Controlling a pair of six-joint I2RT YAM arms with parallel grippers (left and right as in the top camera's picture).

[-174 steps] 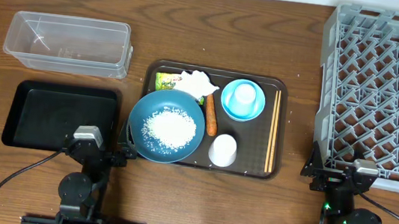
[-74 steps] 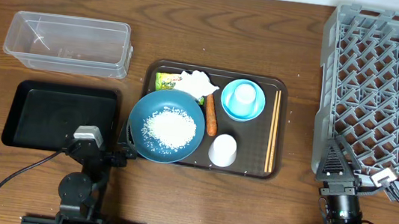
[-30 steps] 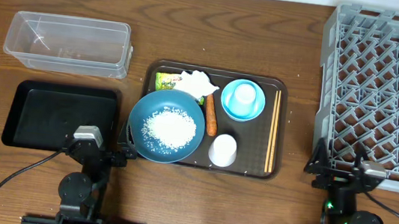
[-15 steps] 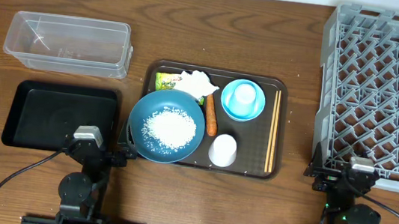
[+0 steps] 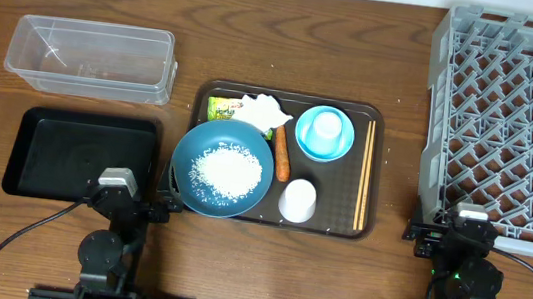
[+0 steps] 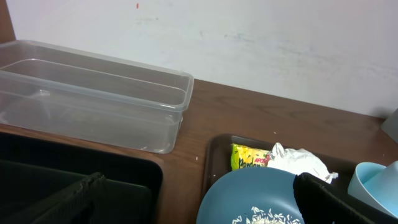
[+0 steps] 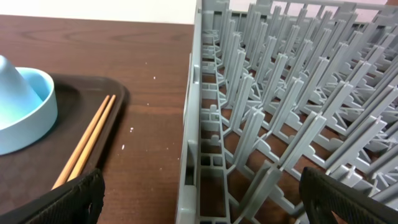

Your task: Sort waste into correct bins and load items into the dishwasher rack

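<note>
We note the right hand (image 5: 453, 236) has settled back square at the grey rack (image 5: 512, 117) near corner, fingers wide apart, left hand (image 5: 130, 202) likewise spread between black tray (image 5: 65, 152) and blue plate (image 5: 223, 133), rice (image 5: 227, 171) on that plate, carrot (image 5: 282, 156), bowl (image 5: 342, 150), chopsticks (image 5: 364, 176) unmoved on the brown tray (image 5: 335, 213)

loose rice (image 5: 227, 173) on dark blue plate (image 5: 186, 152), light blue cup (image 5: 326, 126) upside down in light blue bowl (image 5: 343, 148), chopsticks (image 5: 364, 176) alongside, grey rack (image 5: 512, 117) far right
</note>
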